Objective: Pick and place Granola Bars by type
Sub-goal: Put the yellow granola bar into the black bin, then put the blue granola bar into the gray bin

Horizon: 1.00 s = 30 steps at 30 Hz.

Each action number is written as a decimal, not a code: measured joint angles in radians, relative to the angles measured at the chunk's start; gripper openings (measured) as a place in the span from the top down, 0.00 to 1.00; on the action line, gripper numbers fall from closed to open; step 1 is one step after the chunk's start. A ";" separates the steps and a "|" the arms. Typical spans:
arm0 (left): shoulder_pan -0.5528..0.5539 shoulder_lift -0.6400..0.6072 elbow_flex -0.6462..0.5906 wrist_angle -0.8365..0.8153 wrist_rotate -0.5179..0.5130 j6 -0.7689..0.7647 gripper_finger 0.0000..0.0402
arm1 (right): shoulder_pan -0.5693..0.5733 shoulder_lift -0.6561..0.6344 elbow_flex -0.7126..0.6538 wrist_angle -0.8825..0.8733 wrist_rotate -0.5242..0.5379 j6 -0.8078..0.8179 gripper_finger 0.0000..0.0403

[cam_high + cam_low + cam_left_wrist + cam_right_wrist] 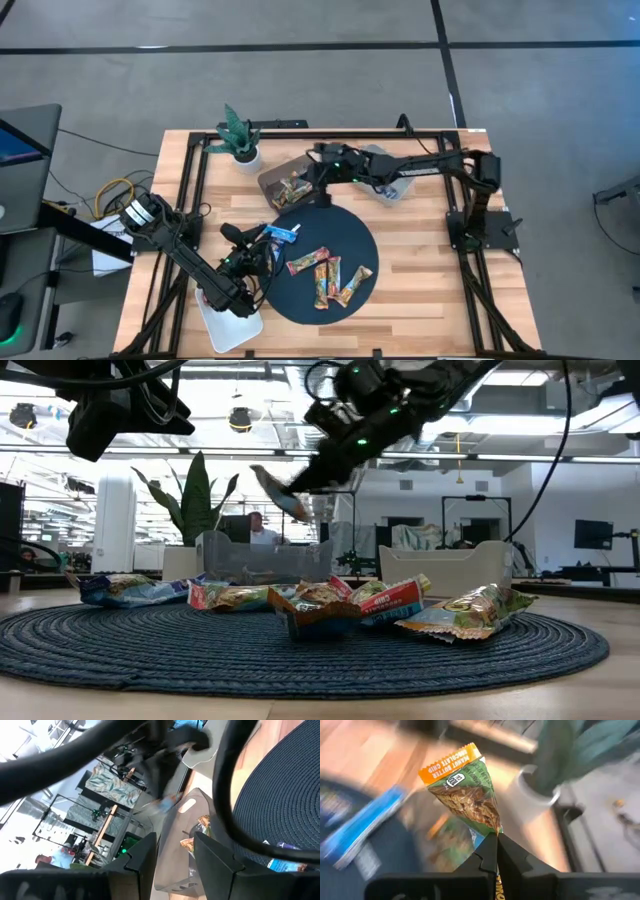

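Right gripper (496, 836) of mine is pressed together on one end of a green-and-orange granola bar (465, 790), held in the air over the clear bin (285, 185) at the far side of the round blue mat (365, 240). Near this bin stand a potted plant (238, 135) and a second clear tray (390, 186). More bars (328, 275) lie on the mat. My left gripper (262, 252) is half spread, high in the air, well clear of the blue-and-white bar (281, 234) at the mat's edge.

bar wrapper (465, 795) — "PEANUT BUTTER CHOCOLATE CHIP"
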 joint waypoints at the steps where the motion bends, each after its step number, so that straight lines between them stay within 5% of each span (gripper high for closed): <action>1: 0.000 0.000 0.000 0.000 0.000 0.001 0.69 | -0.001 0.014 0.006 0.026 0.001 0.011 1.00; 15: 0.001 -0.001 0.000 0.000 0.013 0.016 0.69 | -0.014 0.121 0.111 -0.021 0.019 0.092 0.98; 30: 0.001 -0.001 0.000 0.000 -0.031 0.067 0.69 | -0.016 0.043 0.110 -0.166 0.014 0.096 0.51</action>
